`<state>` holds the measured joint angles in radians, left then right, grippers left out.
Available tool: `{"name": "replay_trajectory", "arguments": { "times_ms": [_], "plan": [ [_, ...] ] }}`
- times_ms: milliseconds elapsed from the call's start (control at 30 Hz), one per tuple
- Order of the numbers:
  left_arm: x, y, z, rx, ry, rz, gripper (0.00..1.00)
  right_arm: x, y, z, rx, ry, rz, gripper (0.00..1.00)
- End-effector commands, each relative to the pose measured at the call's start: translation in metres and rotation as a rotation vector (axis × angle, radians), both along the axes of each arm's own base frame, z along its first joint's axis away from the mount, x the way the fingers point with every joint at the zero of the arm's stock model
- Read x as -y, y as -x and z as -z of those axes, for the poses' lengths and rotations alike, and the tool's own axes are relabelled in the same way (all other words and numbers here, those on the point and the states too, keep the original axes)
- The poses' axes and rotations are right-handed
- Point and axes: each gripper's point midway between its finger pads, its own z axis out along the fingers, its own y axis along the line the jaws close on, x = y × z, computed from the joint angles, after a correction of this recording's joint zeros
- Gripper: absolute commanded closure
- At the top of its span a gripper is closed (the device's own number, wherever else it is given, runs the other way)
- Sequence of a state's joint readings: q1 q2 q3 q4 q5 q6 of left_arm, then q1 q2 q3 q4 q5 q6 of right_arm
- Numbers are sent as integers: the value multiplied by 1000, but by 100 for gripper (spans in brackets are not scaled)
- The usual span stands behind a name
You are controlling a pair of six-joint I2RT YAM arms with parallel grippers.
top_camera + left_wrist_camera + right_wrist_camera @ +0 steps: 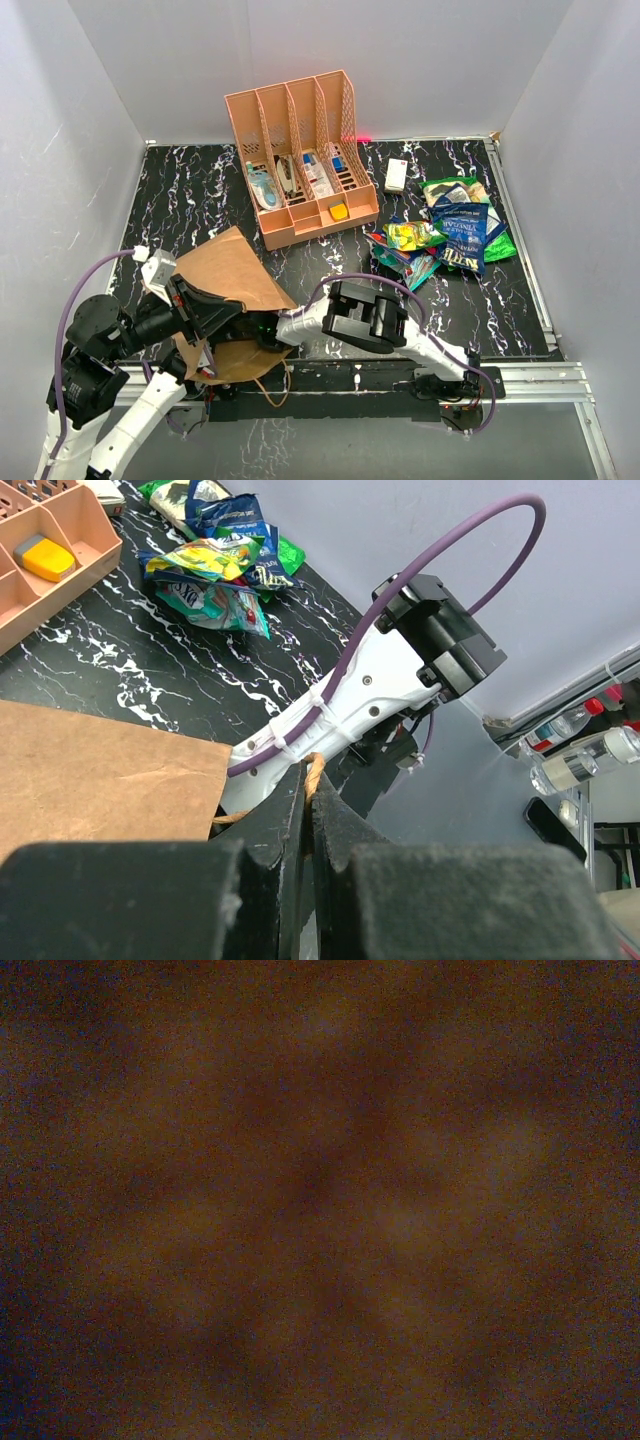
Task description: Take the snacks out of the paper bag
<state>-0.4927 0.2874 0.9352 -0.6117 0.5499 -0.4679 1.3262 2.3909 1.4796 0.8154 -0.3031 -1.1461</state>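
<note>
The brown paper bag [230,270] lies on its side at the near left of the table, its mouth facing right. My left gripper [309,772] is shut on the bag's thin twisted handle [317,765] at the mouth [245,322]. My right arm [365,315] reaches left into the bag's opening. Its gripper is hidden inside, and the right wrist view shows only dark brown blur. Several snacks [445,235] lie heaped at the right, among them a dark blue packet [465,235] and a green chip bag [450,190]. The same heap [215,555] appears in the left wrist view.
An orange-pink slotted rack [300,160] with small items stands at the back centre. A small white box [396,175] lies to its right. White walls close the table on three sides. A metal rail [520,375] runs along the near edge.
</note>
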Motion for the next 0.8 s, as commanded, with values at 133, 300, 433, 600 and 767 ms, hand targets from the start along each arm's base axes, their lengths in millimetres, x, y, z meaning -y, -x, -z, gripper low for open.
{"name": "replay_trajectory", "arguments": {
  "times_ms": [133, 300, 433, 600, 767],
  "plan": [
    [1, 12, -31, 79, 58, 48, 100, 7, -78, 1, -51, -45, 316, 41],
    [-5, 10, -27, 80, 44, 5, 100, 18, -89, -7, -25, -70, 352, 70],
    [-12, 0, -23, 85, 37, -72, 100, 40, -78, -19, -22, -62, 323, 81],
    [-21, -23, -16, 73, 5, -192, 100, 81, -57, -33, -55, -30, 301, 92],
    [-25, -38, -11, 75, -7, -253, 100, 109, -37, -32, -97, 13, 265, 92]
  ]
}}
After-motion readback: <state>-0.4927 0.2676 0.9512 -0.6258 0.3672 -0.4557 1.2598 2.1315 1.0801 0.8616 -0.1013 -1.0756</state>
